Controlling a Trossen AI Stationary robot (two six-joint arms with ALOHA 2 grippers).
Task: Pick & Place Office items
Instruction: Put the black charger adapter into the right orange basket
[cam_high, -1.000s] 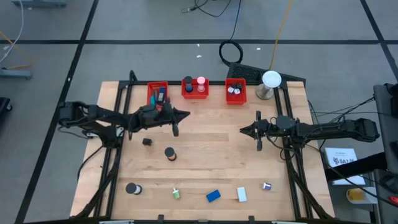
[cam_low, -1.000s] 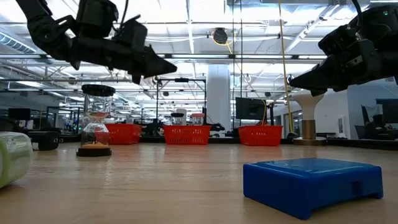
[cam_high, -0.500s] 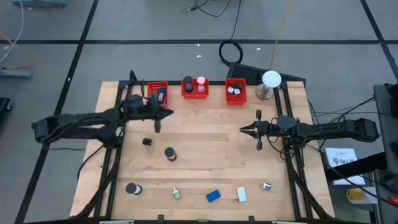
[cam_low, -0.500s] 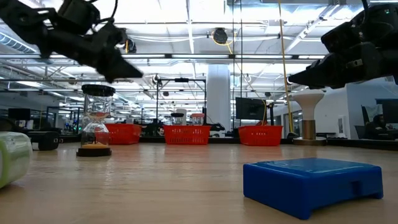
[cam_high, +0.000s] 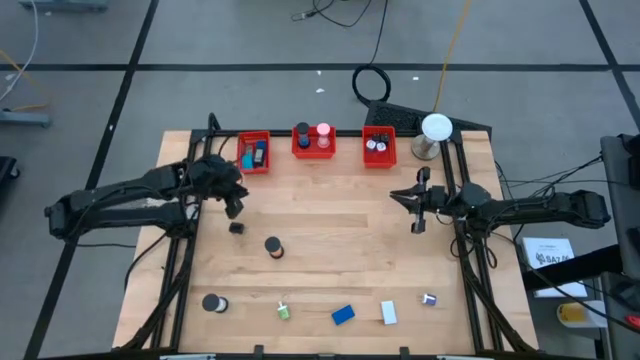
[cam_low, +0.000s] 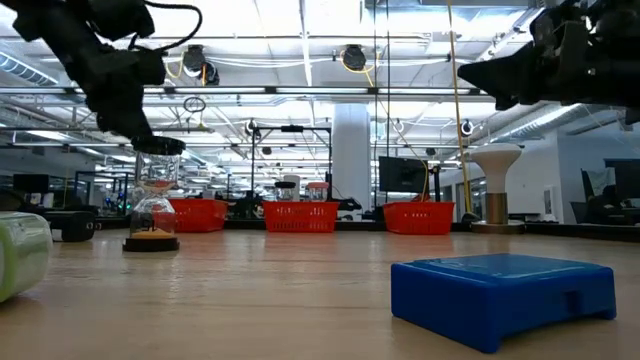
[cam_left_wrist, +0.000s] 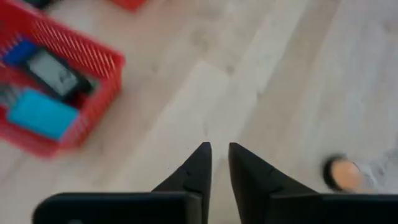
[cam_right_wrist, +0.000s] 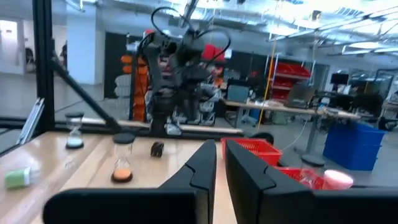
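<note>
Left gripper (cam_high: 234, 203): just in front of the left red bin (cam_high: 254, 152), above the small black item (cam_high: 237, 228). Half a second ago it reached toward the table's middle; now it is drawn back and pointing down. Fingers (cam_left_wrist: 199, 167) stand a narrow slit apart and hold nothing.
Meaning: judged a move to the next pick, the black item or the orange-filled hourglass (cam_high: 272, 246) being nearest.
Right gripper (cam_high: 418, 203): over the right side of the table, in front of the right red bin (cam_high: 378, 147). It has turned slightly since a second ago. Fingers almost together, empty; this arm seems to be waiting.
Already binned: blue and black pieces in the left bin; pink and blue ones in the middle bin (cam_high: 312, 141).
Left on table: pale-sand hourglass (cam_high: 212, 303), green-white bit (cam_high: 284, 311), blue block (cam_high: 343, 315), white block (cam_high: 389, 313), small blue-white item (cam_high: 428, 299), all along the near edge.
Progress: partial, about seven items loose.
</note>
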